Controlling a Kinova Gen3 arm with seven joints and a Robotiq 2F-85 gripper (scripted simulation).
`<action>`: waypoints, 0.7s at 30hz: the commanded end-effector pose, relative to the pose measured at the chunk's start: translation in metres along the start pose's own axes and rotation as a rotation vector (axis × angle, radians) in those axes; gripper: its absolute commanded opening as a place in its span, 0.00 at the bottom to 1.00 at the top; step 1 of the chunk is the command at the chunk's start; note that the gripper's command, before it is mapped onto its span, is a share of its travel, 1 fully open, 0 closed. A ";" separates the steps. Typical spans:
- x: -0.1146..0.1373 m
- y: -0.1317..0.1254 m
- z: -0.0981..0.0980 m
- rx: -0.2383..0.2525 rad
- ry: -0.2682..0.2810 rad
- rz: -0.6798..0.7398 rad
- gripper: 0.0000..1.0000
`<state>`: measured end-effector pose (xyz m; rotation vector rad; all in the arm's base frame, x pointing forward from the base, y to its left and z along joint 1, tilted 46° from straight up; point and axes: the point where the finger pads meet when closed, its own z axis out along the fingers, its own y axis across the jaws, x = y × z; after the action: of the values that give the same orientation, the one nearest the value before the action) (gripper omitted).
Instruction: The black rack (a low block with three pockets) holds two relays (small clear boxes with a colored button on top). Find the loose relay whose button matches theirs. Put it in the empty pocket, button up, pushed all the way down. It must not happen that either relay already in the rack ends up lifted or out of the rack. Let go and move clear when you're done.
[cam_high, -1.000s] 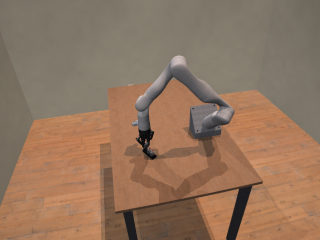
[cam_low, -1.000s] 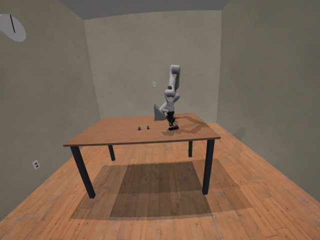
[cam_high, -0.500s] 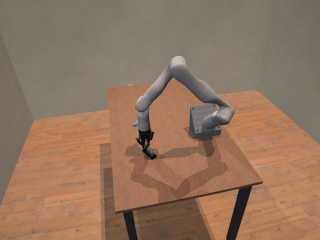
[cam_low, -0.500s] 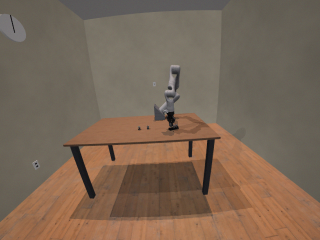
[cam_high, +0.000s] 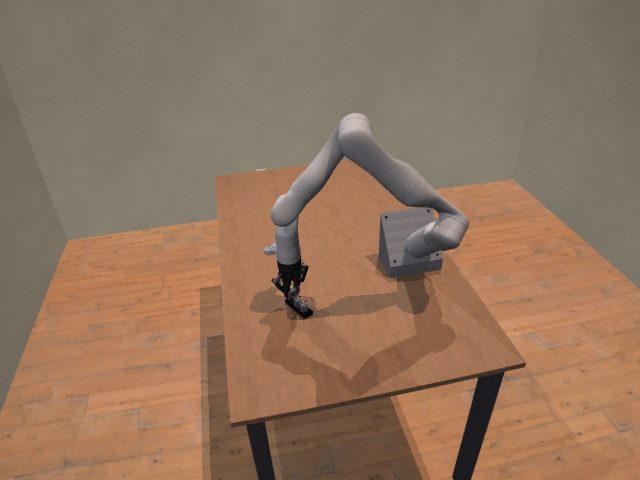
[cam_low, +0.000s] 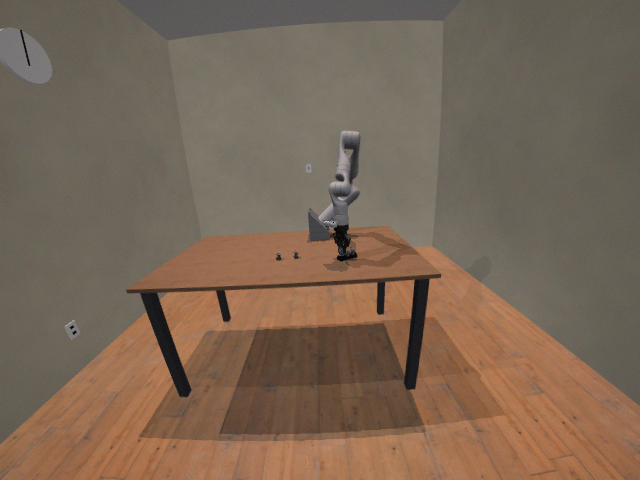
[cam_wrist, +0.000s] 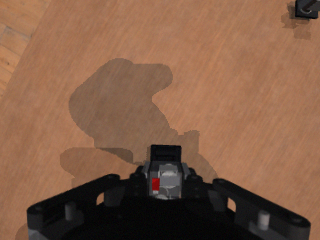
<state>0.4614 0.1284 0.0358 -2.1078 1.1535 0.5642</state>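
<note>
The black rack (cam_high: 305, 313) lies on the table left of the middle, with red buttons showing on its relays (cam_high: 306, 299). My gripper (cam_high: 293, 291) stands upright right over one end of the rack, shut on a clear relay (cam_wrist: 167, 179) with a red button. In the wrist view the relay sits between my fingers, and a black end of the rack (cam_wrist: 166, 152) shows just beyond it. I cannot tell how deep the relay sits in the pocket. In the exterior view my gripper (cam_low: 345, 251) hides most of the rack.
Two loose relays (cam_low: 278, 256) (cam_low: 295, 254) stand on the table away from the rack; one shows in the wrist view's top right corner (cam_wrist: 304, 9). The arm's grey base block (cam_high: 408, 242) stands at the table's right side.
</note>
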 end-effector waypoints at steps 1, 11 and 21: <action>0.000 0.000 0.001 0.000 0.000 0.000 0.00; 0.000 0.000 0.003 0.000 0.000 0.000 0.00; 0.000 0.000 0.003 0.000 0.000 0.000 0.00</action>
<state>0.4608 0.1311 0.0335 -2.1080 1.1526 0.5662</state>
